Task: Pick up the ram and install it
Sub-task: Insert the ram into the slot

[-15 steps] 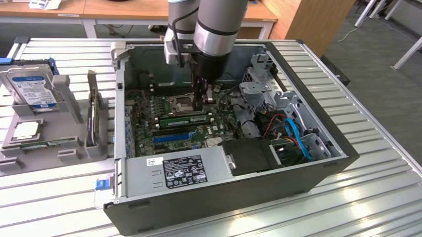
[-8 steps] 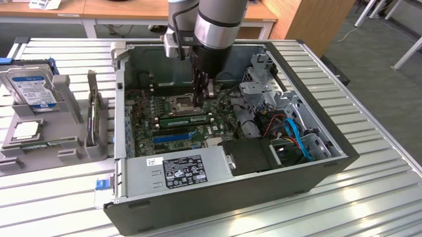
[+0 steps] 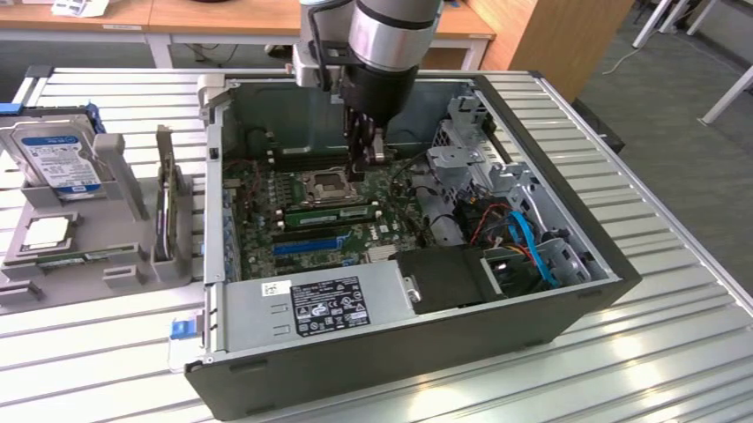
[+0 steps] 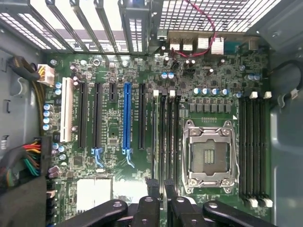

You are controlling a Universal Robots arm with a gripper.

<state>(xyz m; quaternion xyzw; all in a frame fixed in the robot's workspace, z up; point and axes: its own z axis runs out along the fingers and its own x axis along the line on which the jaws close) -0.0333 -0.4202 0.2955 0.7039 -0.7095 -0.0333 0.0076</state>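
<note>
Power supply with a black label sits along the nearest wall of the open computer case, which lies on its side in the middle of the slatted metal counter. Blue cables curl in the case's near corner toward the exterior view's right.

Farther in on the motherboard, a blue slot runs across. Just beyond it the ram, a green stick, lies along a slot on the near side of the empty processor socket, close beside it. The end effector hangs inside the case from the arm above. In the wrist view it sits over the end of the memory slots beside the socket. Whether it is clenched or released cannot be told, and no stick shows beneath it. It does not touch the ram.

Toward the counter's edge on the exterior view's left stands a grey holder. It carries a square processor chip and, farther back, a hard drive with a blue-white label.
</note>
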